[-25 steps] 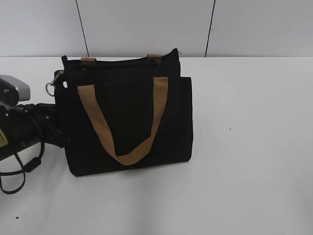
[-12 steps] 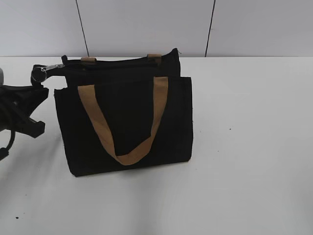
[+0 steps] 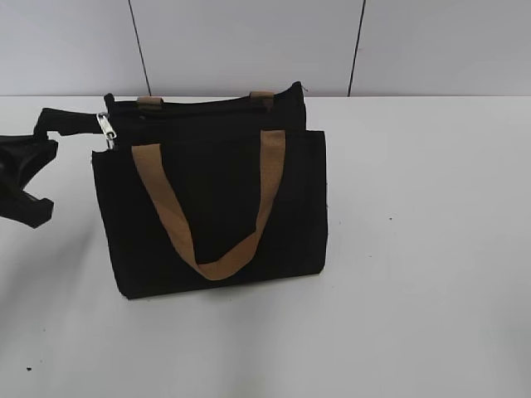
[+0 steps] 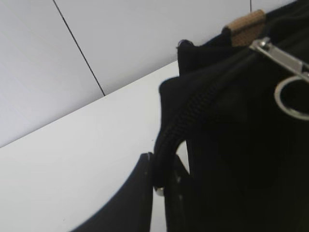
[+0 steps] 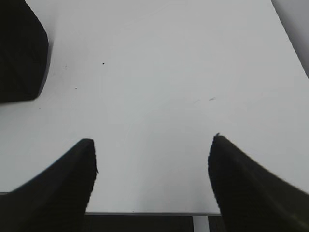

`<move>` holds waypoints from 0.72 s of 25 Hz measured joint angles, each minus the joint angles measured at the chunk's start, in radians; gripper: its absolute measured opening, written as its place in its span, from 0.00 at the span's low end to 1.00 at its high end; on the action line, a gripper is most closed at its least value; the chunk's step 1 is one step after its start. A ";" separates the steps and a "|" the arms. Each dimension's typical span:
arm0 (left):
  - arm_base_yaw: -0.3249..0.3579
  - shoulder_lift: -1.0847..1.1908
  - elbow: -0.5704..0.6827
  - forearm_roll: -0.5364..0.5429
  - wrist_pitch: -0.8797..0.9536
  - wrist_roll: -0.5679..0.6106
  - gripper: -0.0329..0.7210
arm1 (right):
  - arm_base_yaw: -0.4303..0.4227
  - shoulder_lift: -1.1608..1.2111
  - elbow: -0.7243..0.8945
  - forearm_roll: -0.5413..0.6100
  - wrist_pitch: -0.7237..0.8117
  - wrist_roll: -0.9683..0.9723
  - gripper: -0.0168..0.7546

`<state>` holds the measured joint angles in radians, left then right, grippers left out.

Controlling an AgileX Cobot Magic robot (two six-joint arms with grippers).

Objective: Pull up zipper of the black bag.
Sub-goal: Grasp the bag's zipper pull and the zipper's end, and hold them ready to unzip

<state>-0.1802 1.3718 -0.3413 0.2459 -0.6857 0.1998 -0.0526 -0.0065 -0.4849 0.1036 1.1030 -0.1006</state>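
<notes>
Your left gripper (image 4: 159,186) fingers pinch the boxy black fabric bag's (image 3: 216,207) zip tail | small silver metal zipper slider (image 3: 106,130) at its left corner | your right gripper (image 5: 152,181) fingers wide over the white surface (image 5: 159,72)

We see a plain white bench (image 3: 431,274) carrying one thing directly: the black bag (image 3: 216,207), standing upright just right of our left hand (image 3: 37,157). Under our right hand (image 5: 152,164) the bench shows bare white with tiny dark specks, the bag's corner lying off to its left.

matte black curved gripper fingers (image 5: 241,183)
</notes>
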 joint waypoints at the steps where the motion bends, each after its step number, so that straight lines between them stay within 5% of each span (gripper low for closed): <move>1: 0.000 -0.018 -0.006 0.001 0.024 -0.007 0.09 | 0.000 0.000 0.000 0.000 0.000 0.000 0.74; 7: 0.000 -0.085 -0.104 0.004 0.178 -0.019 0.09 | 0.000 0.000 0.000 0.014 -0.001 0.038 0.73; 12: 0.000 -0.085 -0.158 0.016 0.240 -0.028 0.09 | 0.000 0.064 -0.001 0.073 -0.042 0.079 0.60; 18: 0.000 -0.085 -0.195 0.033 0.261 -0.062 0.09 | 0.000 0.255 -0.003 0.106 -0.293 0.083 0.55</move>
<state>-0.1802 1.2872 -0.5367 0.2788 -0.4249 0.1377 -0.0526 0.2481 -0.4881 0.2092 0.8102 -0.0175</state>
